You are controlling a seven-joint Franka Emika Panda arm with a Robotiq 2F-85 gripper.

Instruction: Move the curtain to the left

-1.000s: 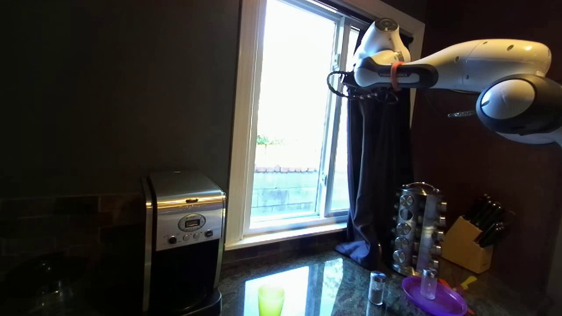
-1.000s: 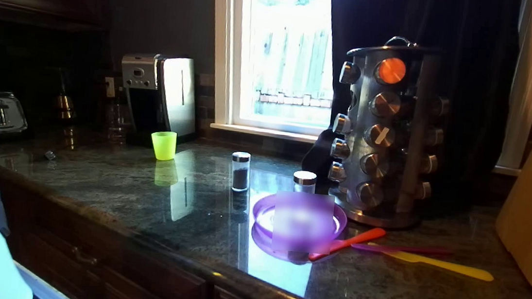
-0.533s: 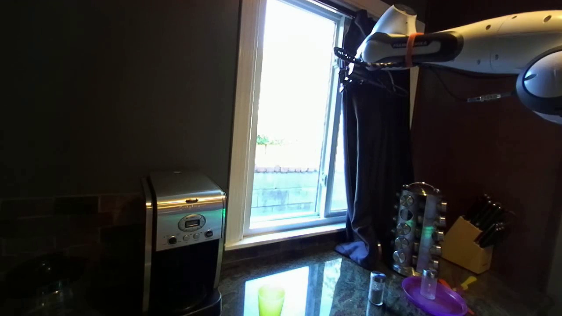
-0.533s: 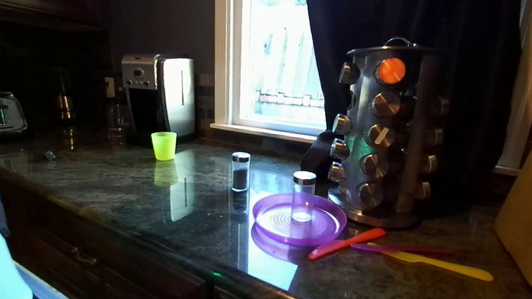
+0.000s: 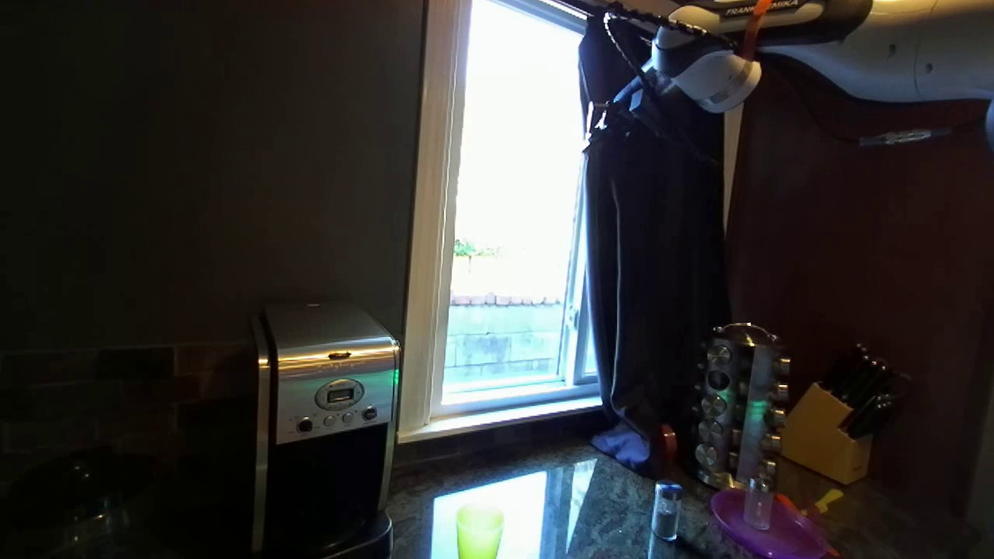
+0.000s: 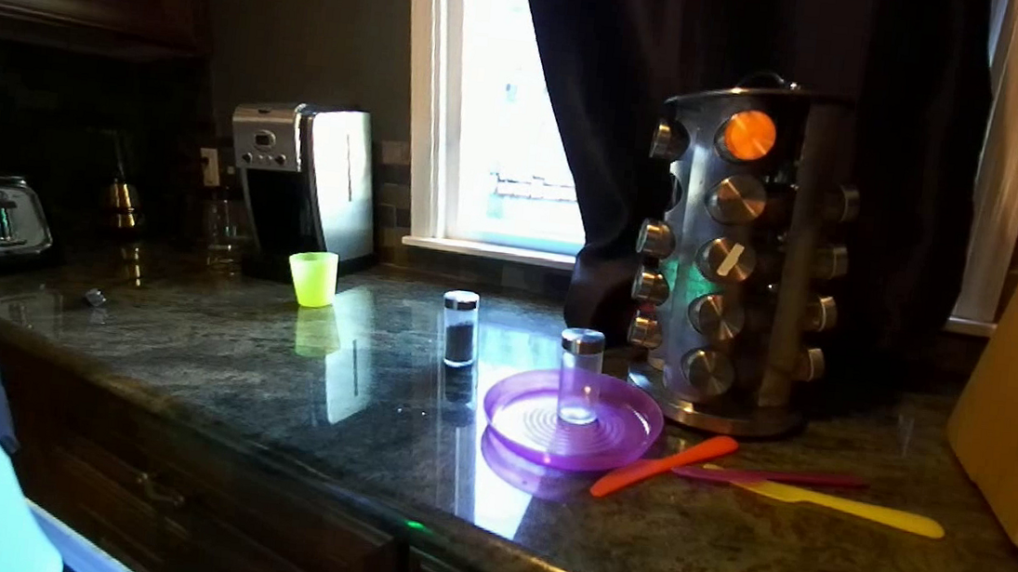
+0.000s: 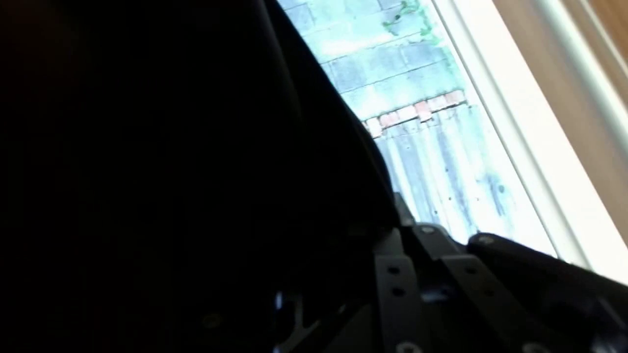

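We had the Robotiq gripper (image 5: 596, 128) high at the window (image 5: 512, 194) in an exterior view, pinching the edge of the dark navy-blue curtain (image 5: 656, 272). As that camera saw it, the curtain hung in vertical folds to the right of the gripper, both above and below it, its lower end on the granite countertop (image 5: 621, 520), while the uncovered glass lay to the left. In the wrist view we saw the fabric's edge run up to the fingertips (image 7: 405, 213). Well below the gripper and to its right we found the steel spice carousel (image 5: 755, 404), the wooden knife block (image 5: 823, 435) and a purple plate (image 5: 726, 512) bearing an upright glass jar (image 5: 759, 508); below and to its left stood the stainless-steel coffee maker (image 5: 334, 388) and a lime-green cup (image 5: 479, 532).
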